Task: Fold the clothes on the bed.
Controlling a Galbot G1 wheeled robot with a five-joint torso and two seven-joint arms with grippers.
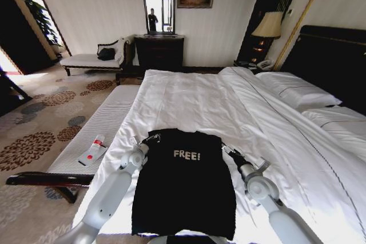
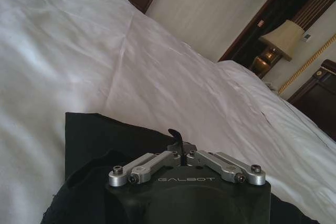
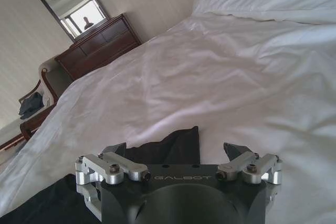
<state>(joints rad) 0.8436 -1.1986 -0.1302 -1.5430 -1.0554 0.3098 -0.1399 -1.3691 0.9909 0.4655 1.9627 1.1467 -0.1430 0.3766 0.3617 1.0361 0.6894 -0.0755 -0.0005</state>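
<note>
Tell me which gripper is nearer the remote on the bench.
Left. The left gripper is at the T-shirt's bench-side edge, closer to the remote; the right gripper is at the shirt's opposite edge.

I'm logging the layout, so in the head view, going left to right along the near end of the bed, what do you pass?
Remote on the bench → left gripper → black T-shirt → right gripper → bare white duvet of the bed.

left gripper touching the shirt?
Touching. In the left wrist view, the left gripper has its dark fingertips shut together on a raised pinch of the shirt.
</note>
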